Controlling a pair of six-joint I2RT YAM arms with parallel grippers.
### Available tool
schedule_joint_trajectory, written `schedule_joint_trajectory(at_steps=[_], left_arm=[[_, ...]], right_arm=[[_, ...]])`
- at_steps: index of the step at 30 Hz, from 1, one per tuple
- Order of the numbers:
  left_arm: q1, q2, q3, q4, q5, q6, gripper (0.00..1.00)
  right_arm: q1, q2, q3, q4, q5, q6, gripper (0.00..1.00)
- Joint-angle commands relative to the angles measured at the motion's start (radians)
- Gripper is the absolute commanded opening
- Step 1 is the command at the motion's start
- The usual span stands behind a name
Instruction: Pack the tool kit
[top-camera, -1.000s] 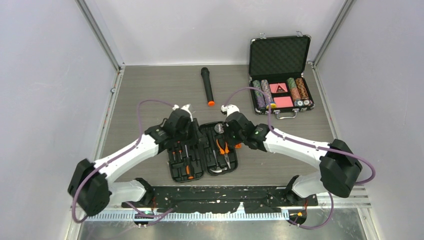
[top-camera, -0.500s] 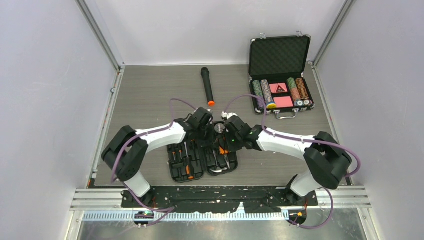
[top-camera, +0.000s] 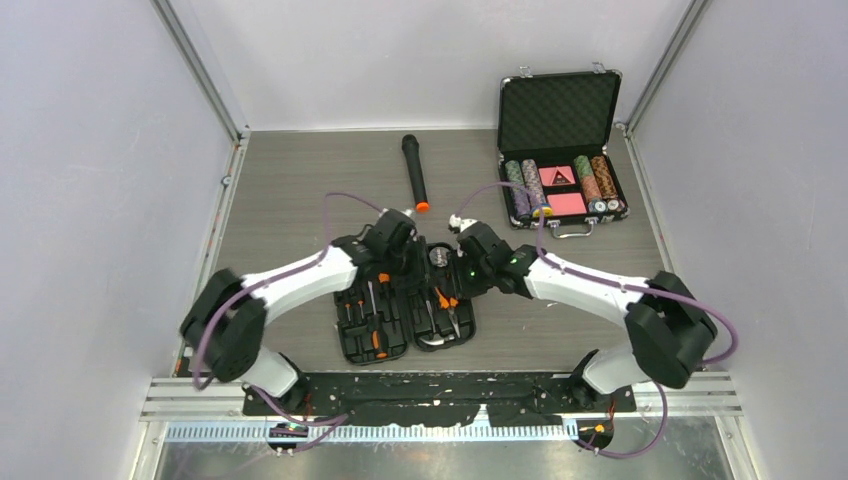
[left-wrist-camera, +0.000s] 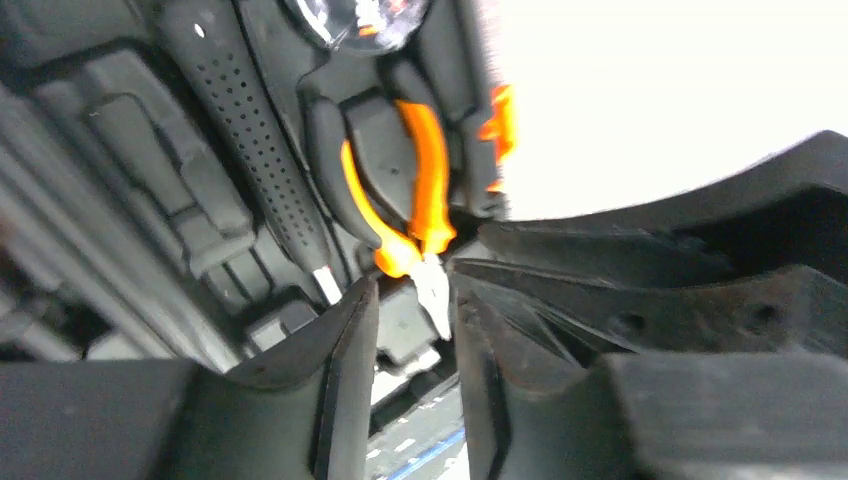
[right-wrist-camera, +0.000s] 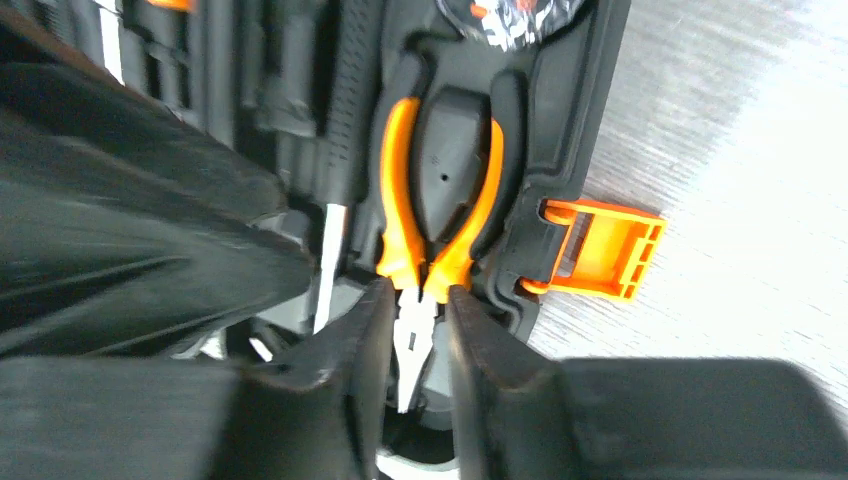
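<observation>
The tool kit (top-camera: 346, 348) lies open near the middle of the table, both halves flat. Orange-black screwdrivers (top-camera: 372, 325) fill its left half and orange-handled pliers (top-camera: 445, 300) its right half. My left gripper (top-camera: 413, 274) hangs over the case's middle, pointing toward the pliers (left-wrist-camera: 425, 190). The left gripper (left-wrist-camera: 412, 305) is open a narrow way and holds nothing. My right gripper (top-camera: 451, 285) is just above the pliers (right-wrist-camera: 395, 180). The right gripper (right-wrist-camera: 412, 315) stands slightly open with the pliers' metal nose showing in the gap, untouched. The orange latch (right-wrist-camera: 600, 248) sticks out to the right.
A black microphone (top-camera: 414, 172) with an orange end lies behind the kit. An open metal-edged case of poker chips (top-camera: 560, 110) stands at the back right. The two wrists are close together over the kit. A metal rail (top-camera: 680, 398) runs along the near edge.
My left gripper has shifted slightly right over the case's middle. The right gripper stayed over the pliers, shifting only a little.
</observation>
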Motion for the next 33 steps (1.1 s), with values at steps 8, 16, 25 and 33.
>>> schedule_joint_trajectory(at_steps=[8, 16, 25, 33], left_arm=[[0.180, -0.651, -0.225, -0.241, -0.298, 0.064, 0.80], [0.379, -1.004, -0.516, -0.318, -0.335, 0.109, 1.00], [0.454, -0.847, -0.602, -0.138, -0.194, 0.123, 0.96], [0.454, -0.764, -0.596, -0.029, 0.037, 0.087, 0.75]], right_arm=[[-0.167, -0.164, 0.030, 0.016, 0.000, -0.067, 0.59], [-0.186, -0.089, -0.033, 0.139, -0.114, -0.023, 0.62], [-0.187, 0.031, -0.082, 0.230, -0.130, 0.029, 0.62], [-0.187, 0.107, -0.120, 0.351, -0.238, 0.074, 0.58]])
